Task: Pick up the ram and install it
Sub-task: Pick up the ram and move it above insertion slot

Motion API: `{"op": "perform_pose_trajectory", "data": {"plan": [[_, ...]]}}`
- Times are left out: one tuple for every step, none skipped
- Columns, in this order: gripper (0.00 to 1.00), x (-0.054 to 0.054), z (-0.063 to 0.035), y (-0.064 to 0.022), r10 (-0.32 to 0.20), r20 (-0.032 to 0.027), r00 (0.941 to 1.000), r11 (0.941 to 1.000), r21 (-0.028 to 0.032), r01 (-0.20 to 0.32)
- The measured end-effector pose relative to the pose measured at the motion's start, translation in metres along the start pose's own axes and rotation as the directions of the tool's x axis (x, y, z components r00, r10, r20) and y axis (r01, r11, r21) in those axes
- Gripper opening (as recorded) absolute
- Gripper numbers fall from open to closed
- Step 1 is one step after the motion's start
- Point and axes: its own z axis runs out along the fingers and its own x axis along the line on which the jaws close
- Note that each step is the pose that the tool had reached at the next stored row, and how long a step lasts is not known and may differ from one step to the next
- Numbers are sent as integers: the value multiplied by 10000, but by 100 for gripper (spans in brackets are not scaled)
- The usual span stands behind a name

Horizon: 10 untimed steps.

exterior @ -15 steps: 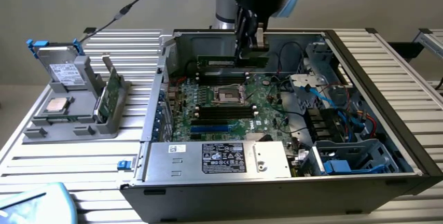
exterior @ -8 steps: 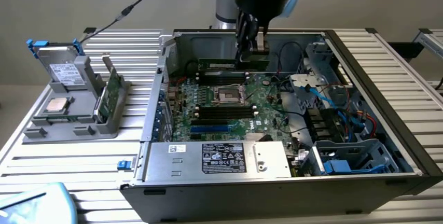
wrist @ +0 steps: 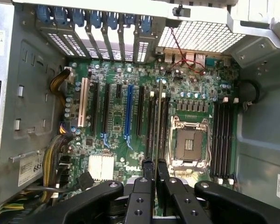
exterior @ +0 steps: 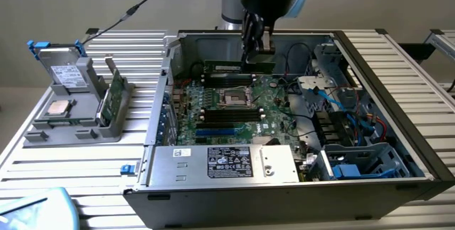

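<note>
The ram (exterior: 235, 67) is a long green stick with a pale sticker, hanging level inside the open computer case, well above the black memory slots (exterior: 229, 79) in front of the processor socket (exterior: 235, 98). My gripper (exterior: 257, 55) reaches down from above and is shut on the stick's right half. In the wrist view the ram (wrist: 158, 116) shows edge-on, a thin line running away from my gripper (wrist: 154, 170). It lies over the pair of slots (wrist: 151, 133) beside the socket (wrist: 190, 144). It touches no slot.
The case walls (exterior: 167, 75) ring the motherboard, with a power supply (exterior: 224, 163) at the front and blue cables (exterior: 341, 102) on the exterior view's right. Outside, a grey rack (exterior: 71, 129) holds a drive (exterior: 67, 73), a silver processor (exterior: 58, 108) and an upright green board (exterior: 111, 96).
</note>
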Motion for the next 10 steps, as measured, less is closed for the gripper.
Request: {"op": "perform_pose_trajectory", "data": {"plan": [[15,-23,11,-5,6,-43,10000,10000,-4,-6],[15,-47,21,-11,11,-88,10000,10000,-8,-11],[15,-69,31,-17,16,-134,9999,10000,-13,-16],[15,-91,41,-21,23,-190,9998,10000,-18,-24],[15,-106,47,-23,32,-262,9997,10000,-25,-32],[15,-115,50,-24,46,-384,9993,10000,-40,-48],[15,-125,53,-25,62,-521,9986,10000,-52,-65],[15,-135,57,-26,76,-642,9979,9999,-61,-81],[15,-150,62,-29,89,-749,9971,9999,-66,-94],[15,-168,68,-35,98,-827,9965,9999,-71,-105]]}}
